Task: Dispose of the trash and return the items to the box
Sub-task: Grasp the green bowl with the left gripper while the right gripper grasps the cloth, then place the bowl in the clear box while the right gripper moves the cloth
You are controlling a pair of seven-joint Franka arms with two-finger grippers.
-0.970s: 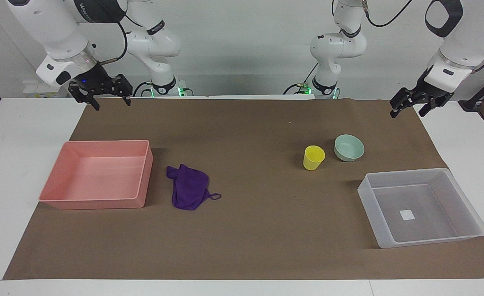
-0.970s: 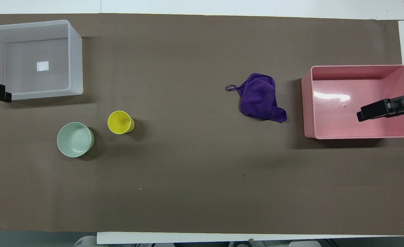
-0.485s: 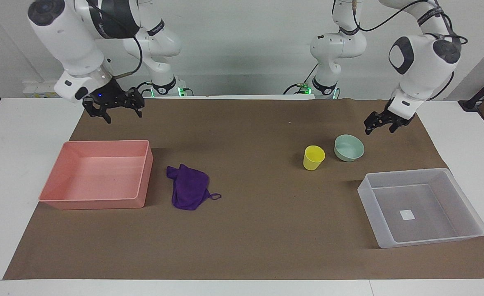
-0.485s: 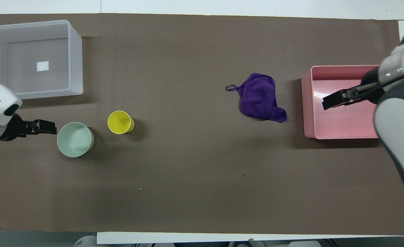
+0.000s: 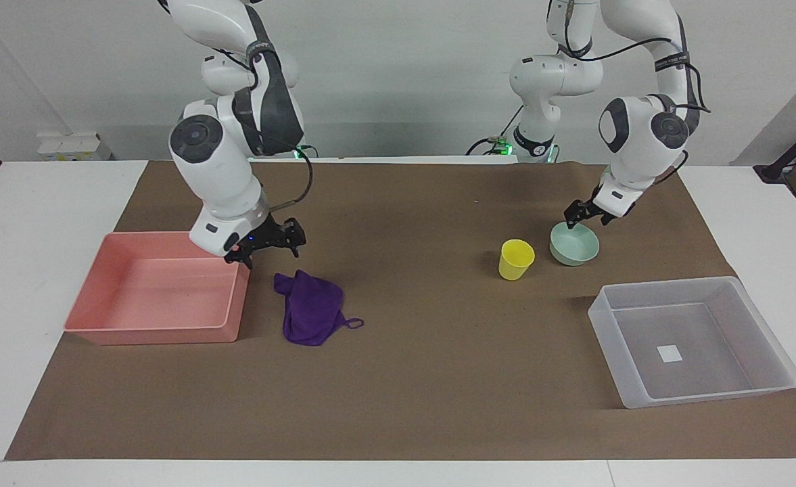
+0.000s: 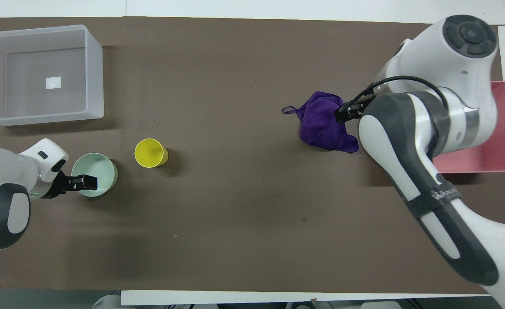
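The purple cloth [image 5: 311, 310] lies on the brown mat beside the pink tray [image 5: 154, 334]; it also shows in the overhead view [image 6: 321, 126]. My right gripper [image 5: 268, 254] is open and hangs well above the cloth's edge that is nearer to the robots, not touching it [image 6: 342, 114]. The yellow cup [image 5: 516, 259] stands upright beside the mint-green bowl [image 5: 575, 246]. My left gripper [image 5: 585, 222] is open and low over the bowl's rim on the robots' side [image 6: 90, 182]. The translucent box [image 5: 709, 392] stands empty, farther from the robots than the bowl.
The pink tray [image 6: 499, 148] is empty and largely covered by the right arm in the overhead view. The brown mat [image 5: 438, 379] covers the table between the tray and the box [image 6: 94, 73]. The cup [image 6: 150, 152] stands close to the bowl [image 6: 100, 167].
Both arms came down and inward from the table's ends. The right gripper moved from over the pink tray to the cloth. The left gripper moved to the bowl's rim.
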